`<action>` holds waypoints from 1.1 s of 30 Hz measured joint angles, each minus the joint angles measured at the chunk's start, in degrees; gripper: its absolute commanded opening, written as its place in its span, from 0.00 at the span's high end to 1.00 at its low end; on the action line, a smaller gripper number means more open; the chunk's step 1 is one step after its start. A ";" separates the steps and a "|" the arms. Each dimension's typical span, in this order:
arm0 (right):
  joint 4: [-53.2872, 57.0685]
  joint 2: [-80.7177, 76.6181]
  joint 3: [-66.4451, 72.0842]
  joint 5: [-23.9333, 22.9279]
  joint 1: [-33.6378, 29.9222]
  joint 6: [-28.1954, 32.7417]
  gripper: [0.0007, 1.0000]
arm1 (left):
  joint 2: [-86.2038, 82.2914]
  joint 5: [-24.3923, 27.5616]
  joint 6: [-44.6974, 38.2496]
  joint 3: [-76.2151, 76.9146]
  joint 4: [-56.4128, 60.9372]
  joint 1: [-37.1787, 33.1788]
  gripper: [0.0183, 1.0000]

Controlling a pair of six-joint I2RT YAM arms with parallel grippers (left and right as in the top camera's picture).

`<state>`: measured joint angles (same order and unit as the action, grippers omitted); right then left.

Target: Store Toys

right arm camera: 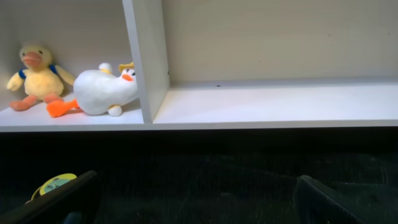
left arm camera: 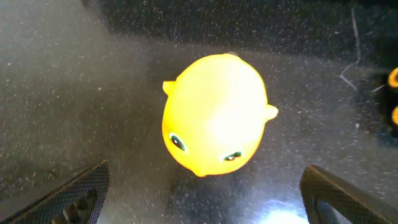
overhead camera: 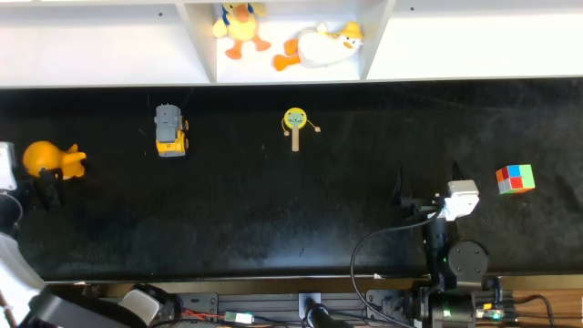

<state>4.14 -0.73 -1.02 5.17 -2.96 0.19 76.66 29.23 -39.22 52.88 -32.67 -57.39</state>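
A round yellow-orange whale toy (overhead camera: 53, 159) (left arm camera: 214, 112) lies at the far left of the black table. My left gripper (overhead camera: 43, 189) (left arm camera: 208, 211) hovers just over it, open, with the toy between and ahead of its fingers (left arm camera: 68, 196) and not touched by them. A yellow and grey toy truck (overhead camera: 169, 129), a small rattle drum (overhead camera: 296, 123) (right arm camera: 53, 185) and a colour cube (overhead camera: 515, 179) also lie on the table. My right gripper (overhead camera: 426, 184) (right arm camera: 199, 211) is open and empty at the front right, facing the shelf.
A white shelf (overhead camera: 109, 46) (right arm camera: 280, 102) runs along the back edge. Its middle compartment holds a yellow duck plush (overhead camera: 239, 27) (right arm camera: 36, 74) and a white goose plush (overhead camera: 319, 46) (right arm camera: 102, 90). The side compartments are bare.
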 measured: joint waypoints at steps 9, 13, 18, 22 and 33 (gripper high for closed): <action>0.00 0.00 0.00 -0.02 0.00 0.02 0.00 | 1.64 -0.63 -0.76 0.00 1.51 0.04 0.00; 0.02 0.00 -0.02 0.00 0.00 0.00 0.00 | 3.37 -0.90 -1.90 0.00 1.95 1.07 0.00; -0.02 0.00 0.00 -0.02 0.00 0.00 0.00 | 3.72 -1.73 -2.93 0.00 3.69 2.54 0.00; 0.00 0.00 -0.02 0.00 0.00 0.02 0.00 | 3.74 -2.32 -3.04 0.00 5.42 2.67 0.00; 0.00 0.00 0.00 -0.02 0.00 0.00 0.00 | 5.57 -2.47 -3.06 0.00 7.15 2.67 0.00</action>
<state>4.14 -0.73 -1.02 5.15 -2.96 0.19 82.24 26.76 -42.28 52.88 -25.52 -54.72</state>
